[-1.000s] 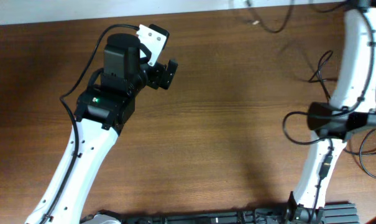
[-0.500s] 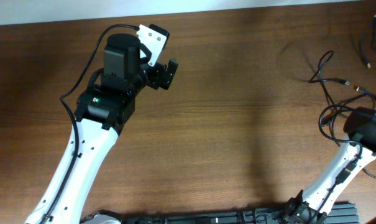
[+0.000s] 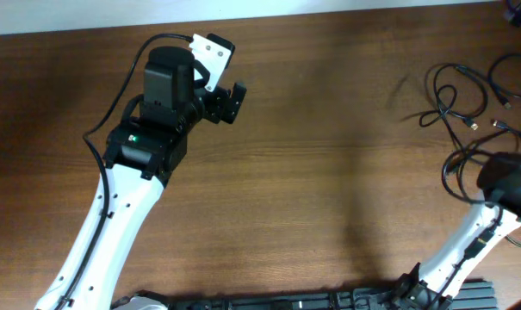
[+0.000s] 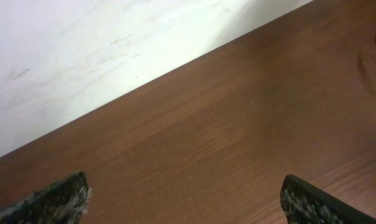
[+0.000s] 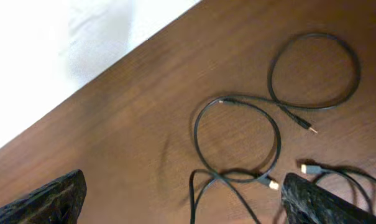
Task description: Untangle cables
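Cables lie in loose loops on the table near its far right corner; your right pincer hangs over them, fingers spread wide, gripping nothing (one loop and two small plugs sit just ahead of its tips); your left pincer, likewise spread and empty, stands well apart toward the far left.

The overhead camera looks straight down on most of the table from high above. Each wrist camera sits low and close, facing obliquely across the wood toward the far edge. Right wrist and overhead views share the cables at the table's right end.
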`<state>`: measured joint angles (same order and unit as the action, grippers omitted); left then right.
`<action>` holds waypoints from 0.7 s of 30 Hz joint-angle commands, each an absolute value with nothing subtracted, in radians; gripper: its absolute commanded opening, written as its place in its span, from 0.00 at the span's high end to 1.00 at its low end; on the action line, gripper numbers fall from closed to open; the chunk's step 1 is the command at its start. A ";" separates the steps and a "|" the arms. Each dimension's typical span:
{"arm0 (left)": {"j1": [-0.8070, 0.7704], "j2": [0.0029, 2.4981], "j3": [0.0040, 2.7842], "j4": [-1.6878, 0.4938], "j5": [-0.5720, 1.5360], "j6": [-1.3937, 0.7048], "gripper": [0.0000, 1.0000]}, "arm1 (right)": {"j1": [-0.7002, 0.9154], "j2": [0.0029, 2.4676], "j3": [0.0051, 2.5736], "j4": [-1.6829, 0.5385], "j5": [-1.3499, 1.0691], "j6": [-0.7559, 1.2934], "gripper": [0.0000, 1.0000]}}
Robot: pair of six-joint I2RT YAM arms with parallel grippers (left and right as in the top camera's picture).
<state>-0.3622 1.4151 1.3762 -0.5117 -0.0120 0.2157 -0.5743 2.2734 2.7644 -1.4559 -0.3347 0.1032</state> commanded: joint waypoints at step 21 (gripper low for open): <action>-0.357 1.396 1.378 -0.510 -0.015 0.202 0.01 | -0.456 1.006 1.624 -1.321 -0.181 0.059 0.20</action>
<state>-0.3622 1.4117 1.3762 -0.5129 -0.0120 0.2157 -0.4618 1.0515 1.7470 -1.4387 -0.1368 0.0589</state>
